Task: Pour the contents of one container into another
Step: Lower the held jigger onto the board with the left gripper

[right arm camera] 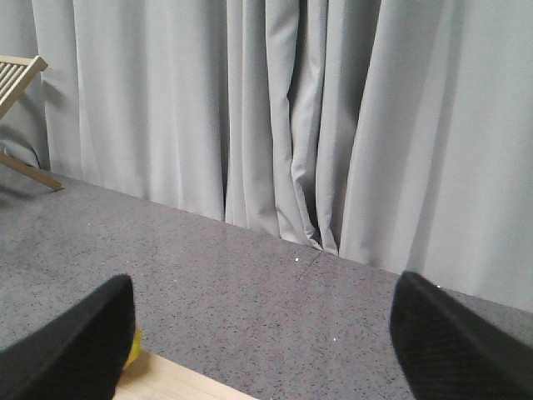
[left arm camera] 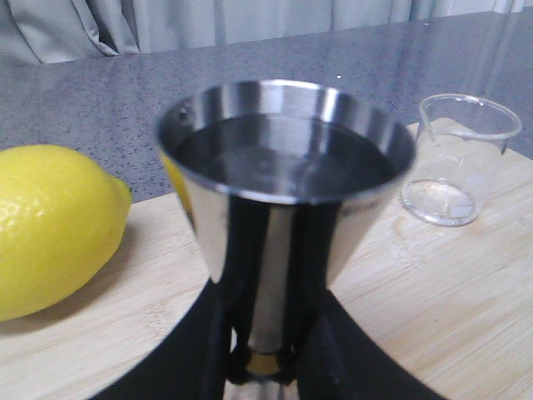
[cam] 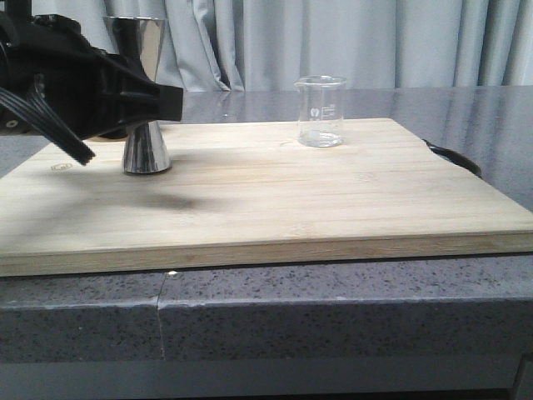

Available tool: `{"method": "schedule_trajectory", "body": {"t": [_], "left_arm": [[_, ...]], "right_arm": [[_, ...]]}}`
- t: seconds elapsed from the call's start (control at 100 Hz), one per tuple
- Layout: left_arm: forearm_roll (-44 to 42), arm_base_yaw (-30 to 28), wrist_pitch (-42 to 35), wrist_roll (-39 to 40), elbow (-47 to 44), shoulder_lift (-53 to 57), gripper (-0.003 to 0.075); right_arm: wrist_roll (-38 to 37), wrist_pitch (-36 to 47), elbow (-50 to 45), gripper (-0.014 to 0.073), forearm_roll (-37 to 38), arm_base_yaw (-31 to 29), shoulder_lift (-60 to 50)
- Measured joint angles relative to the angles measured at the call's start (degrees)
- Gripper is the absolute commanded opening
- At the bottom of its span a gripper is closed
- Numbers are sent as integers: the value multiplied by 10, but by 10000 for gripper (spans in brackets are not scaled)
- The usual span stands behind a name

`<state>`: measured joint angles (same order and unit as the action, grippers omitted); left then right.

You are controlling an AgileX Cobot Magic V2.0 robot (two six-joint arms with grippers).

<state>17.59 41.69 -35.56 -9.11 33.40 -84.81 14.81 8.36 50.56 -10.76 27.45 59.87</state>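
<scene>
A: Jigger (cam: 146,100) upright on the left part of the bamboo board (cam: 275,208), base flat on the wood. Left gripper (left arm camera: 265,367) clamped about the narrow gold waist — black fingers (left arm camera: 325,350) pressed to either side.

B: Contents?

A: Dark liquid in the upper cone, close to the rim in the left wrist view.

B: And the beaker?

A: Beaker (cam: 321,111) standing well apart to the right, toward the board's far edge, upright, nearly empty — only a thin film at the bottom. Touched by nothing.

B: Right gripper?

A: Right gripper (right arm camera: 266,333) spread wide, nothing between the fingertips (right arm camera: 71,346), facing grey counter (right arm camera: 250,317) and curtain (right arm camera: 275,117).

B: Anything else on the board?

A: Lemon (left arm camera: 50,229) beside the jigger, seen clearly from the left wrist only.
</scene>
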Motion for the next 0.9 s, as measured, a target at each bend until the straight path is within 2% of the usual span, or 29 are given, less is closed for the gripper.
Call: {"method": "schedule_trajectory", "body": {"t": [0.9], "left_arm": [[0, 0, -20, 1, 1, -18, -19]], "right_arm": [[0, 0, 0, 567, 0, 0, 0]]}}
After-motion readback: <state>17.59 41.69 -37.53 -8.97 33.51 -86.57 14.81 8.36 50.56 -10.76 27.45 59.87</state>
